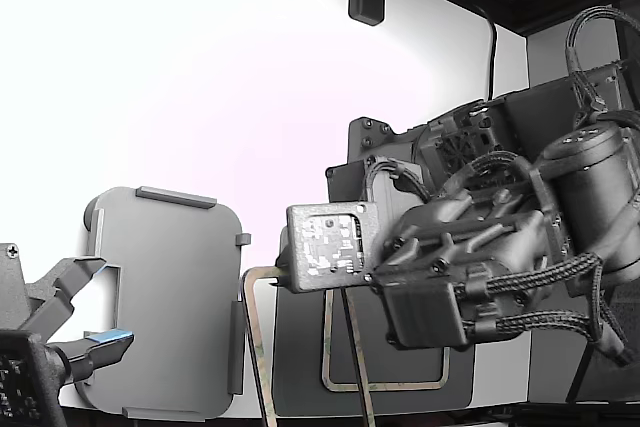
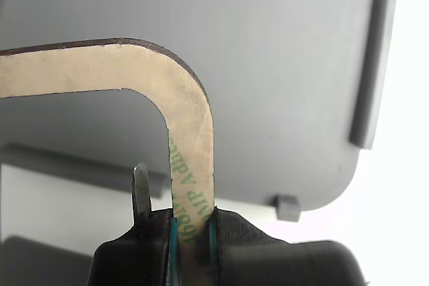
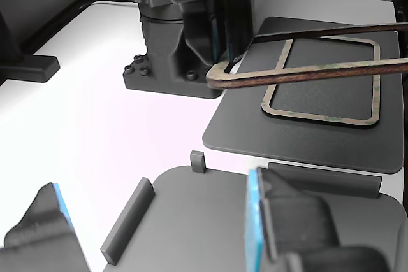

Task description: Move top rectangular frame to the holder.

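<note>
Gripper (image 2: 193, 229) clamped on frame (image 2: 191, 125) edge, near a corner. Frame lifted off the mat (image 3: 299, 138), tilted, between mat and holder (image 1: 165, 297). A second frame (image 3: 319, 103) lies flat on the mat.

Top rectangular frame (image 2: 191, 118) cropped by edge; pincer (image 2: 193, 232) bodies cropped.

Bright, even light overexposes the white table (image 1: 180, 77) to glare; shadows are faint, and the gripper (image 2: 191, 232) is blurred up close.
</note>
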### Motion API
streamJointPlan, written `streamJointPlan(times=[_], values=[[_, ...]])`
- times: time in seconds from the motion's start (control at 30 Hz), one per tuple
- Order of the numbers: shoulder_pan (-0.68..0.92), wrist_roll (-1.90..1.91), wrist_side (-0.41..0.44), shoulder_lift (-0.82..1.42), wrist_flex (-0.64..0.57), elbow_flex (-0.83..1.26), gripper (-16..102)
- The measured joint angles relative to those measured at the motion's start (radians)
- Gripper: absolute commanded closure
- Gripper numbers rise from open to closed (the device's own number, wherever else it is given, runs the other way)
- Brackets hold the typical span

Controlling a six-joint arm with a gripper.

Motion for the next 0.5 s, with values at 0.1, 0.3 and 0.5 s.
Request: streamJointPlan(times=[0.1, 0.3, 0.5], values=[[-0.051, -0.02, -0.015, -0.054, 0.0, -0.044, 97], [-0.133, -0.034, -0.029, -0.17, 0.0, -0.133, 97], [-0.184, -0.034, -0.041, -0.281, 0.0, -0.196, 97]])
